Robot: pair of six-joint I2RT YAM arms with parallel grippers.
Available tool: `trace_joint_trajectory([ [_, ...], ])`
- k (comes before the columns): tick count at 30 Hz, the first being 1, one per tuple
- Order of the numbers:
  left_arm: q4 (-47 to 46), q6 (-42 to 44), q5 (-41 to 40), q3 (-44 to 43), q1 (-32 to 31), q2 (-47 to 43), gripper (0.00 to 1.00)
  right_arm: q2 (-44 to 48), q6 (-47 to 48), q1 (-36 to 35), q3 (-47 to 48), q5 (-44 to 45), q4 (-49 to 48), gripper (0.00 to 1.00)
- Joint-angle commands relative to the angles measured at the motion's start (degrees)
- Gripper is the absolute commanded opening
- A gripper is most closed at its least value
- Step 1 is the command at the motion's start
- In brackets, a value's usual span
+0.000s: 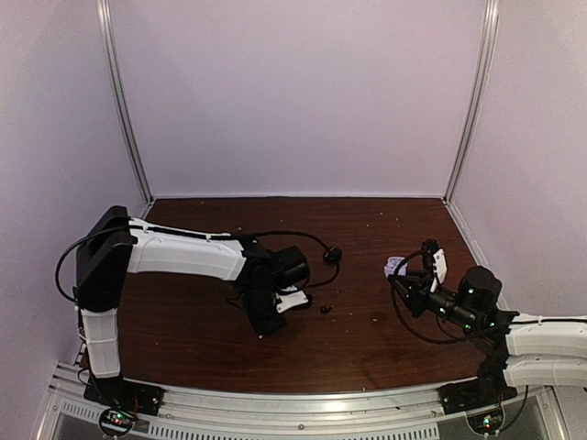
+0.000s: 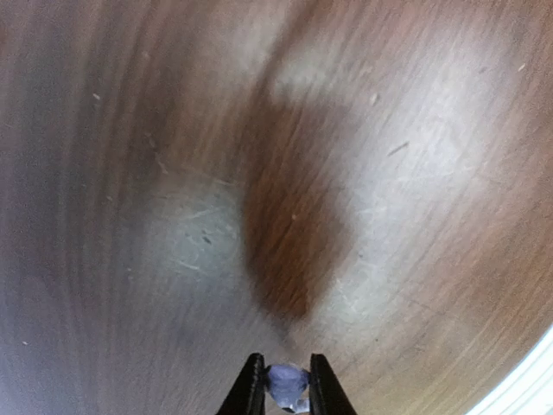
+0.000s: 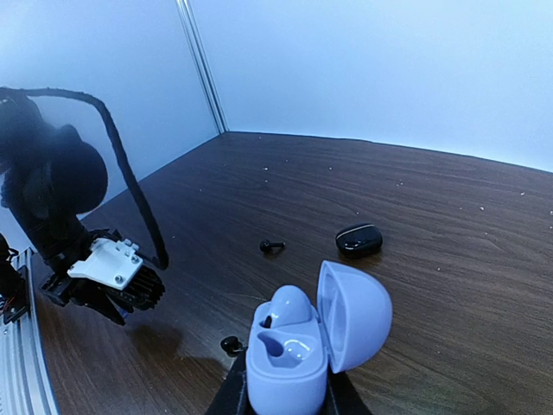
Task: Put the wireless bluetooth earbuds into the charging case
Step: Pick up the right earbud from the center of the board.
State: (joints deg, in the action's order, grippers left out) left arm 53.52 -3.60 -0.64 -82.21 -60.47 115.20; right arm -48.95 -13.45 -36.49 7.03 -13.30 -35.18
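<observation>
1. The left jaws are nearly closed and pinch a pale earbud [image 2: 285, 385] between their black fingertips [image 2: 252, 391], just above the brown counter [image 1: 211, 339].
2. The right jaws are clamped on the base of the lavender charging case [image 3: 285, 372] and hold it off the counter at the right side.
3. The case's lid [image 3: 356, 316] stands open and upright. A second pale earbud [image 3: 290, 304] sits in one well, and the well beside it is bare.
4. A black earbud [image 3: 271, 246] lies on the counter near the middle, between the two arms.
5. The black case [image 3: 359, 239] rests shut on the counter, near that black earbud but not touching it.
6. A small dark object [image 3: 231, 344] lies just left of the held case. It is too hidden to identify.
</observation>
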Motion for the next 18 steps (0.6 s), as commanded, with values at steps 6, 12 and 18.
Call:
trace_joint_trajectory([
  [6, -21.94, 0.02, -1.75, 5.97, 1.17, -16.95, 0.16, -5.18, 0.46, 0.24, 1.58, -6.70, -9.25, 0.06],
  [12, -40.39, 2.44, 0.61, 12.29, 0.79, -27.13, 0.14, -11.60, 0.85, -1.44, 4.83, -9.57, -14.23, 0.05],
  [18, -53.87, 6.78, 3.55, 17.12, -1.57, -32.71, 0.14, -18.09, 1.42, -5.50, 9.44, -12.85, -16.56, 0.04],
])
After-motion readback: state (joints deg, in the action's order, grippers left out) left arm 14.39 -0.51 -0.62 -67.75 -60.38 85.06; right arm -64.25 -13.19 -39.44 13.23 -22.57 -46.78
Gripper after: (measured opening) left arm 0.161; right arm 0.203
